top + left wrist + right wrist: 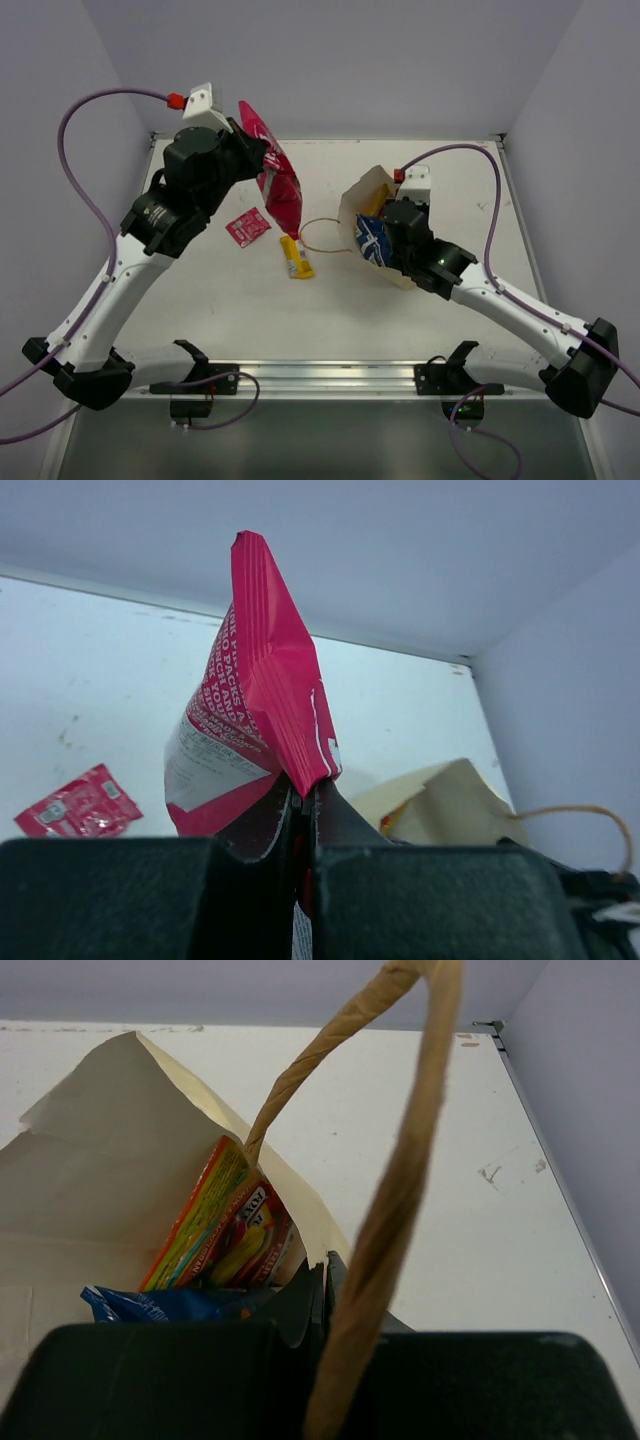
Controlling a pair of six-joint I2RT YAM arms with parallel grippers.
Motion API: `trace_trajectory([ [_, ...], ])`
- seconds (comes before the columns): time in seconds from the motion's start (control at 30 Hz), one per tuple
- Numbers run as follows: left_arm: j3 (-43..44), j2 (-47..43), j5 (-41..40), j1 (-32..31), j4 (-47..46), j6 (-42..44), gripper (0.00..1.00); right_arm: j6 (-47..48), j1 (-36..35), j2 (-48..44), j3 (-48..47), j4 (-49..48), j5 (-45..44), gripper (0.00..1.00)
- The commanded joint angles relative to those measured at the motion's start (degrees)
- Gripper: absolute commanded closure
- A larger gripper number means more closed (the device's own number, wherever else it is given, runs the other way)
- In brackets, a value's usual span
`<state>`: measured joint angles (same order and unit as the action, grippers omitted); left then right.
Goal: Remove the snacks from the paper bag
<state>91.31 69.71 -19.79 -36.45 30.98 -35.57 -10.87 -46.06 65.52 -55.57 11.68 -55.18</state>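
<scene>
My left gripper [262, 160] is shut on the large magenta pouch [280, 190] and holds it in the air over the back left of the table; its wrist view shows the pouch [262, 680] pinched at its lower edge. The small pink packet [247, 228] and the small yellow bar [296, 257] lie on the table. My right gripper [392, 232] is shut on the rim of the paper bag [365, 195], which lies tilted open toward the left. Inside the bag show the blue Doritos bag [165, 1305] and the Fox's candy bag [225, 1225].
One brown cord handle [325, 235] loops out on the table left of the bag; the other [390, 1190] crosses the right wrist view. The white table [350, 320] has walls at the back and sides.
</scene>
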Motion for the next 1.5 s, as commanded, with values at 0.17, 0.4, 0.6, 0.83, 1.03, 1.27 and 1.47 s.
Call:
trace_trajectory([
  [0.17,-1.04,9.64,8.53,10.17,-7.93,4.11,1.00,0.06,0.27,-3.73,0.99,4.05,-1.07,1.00],
  [0.4,6.15,29.74,21.88,13.06,-24.79,0.26,1.00,1.20,0.27,-3.90,0.99,4.32,0.51,1.00],
  [0.6,-4.44,35.84,30.87,17.37,-43.44,-7.49,1.00,2.61,0.19,-4.52,1.34,3.61,1.83,1.00],
  [0.83,-23.26,34.70,28.67,21.32,-45.31,-8.02,0.66,4.19,0.19,-5.75,2.57,2.47,3.23,1.00],
  [1.03,-28.46,30.58,29.72,22.47,-37.41,-3.46,0.00,4.63,0.19,-4.79,2.66,2.64,3.59,1.00],
  [1.27,-25.49,12.22,26.48,18.61,-24.15,-7.05,0.02,6.12,0.18,-5.40,2.49,1.50,3.23,1.00],
  [1.47,-14.43,4.03,24.36,10.00,-17.02,-9.68,0.08,15.43,0.18,-3.82,-0.85,-4.81,3.06,1.00],
])
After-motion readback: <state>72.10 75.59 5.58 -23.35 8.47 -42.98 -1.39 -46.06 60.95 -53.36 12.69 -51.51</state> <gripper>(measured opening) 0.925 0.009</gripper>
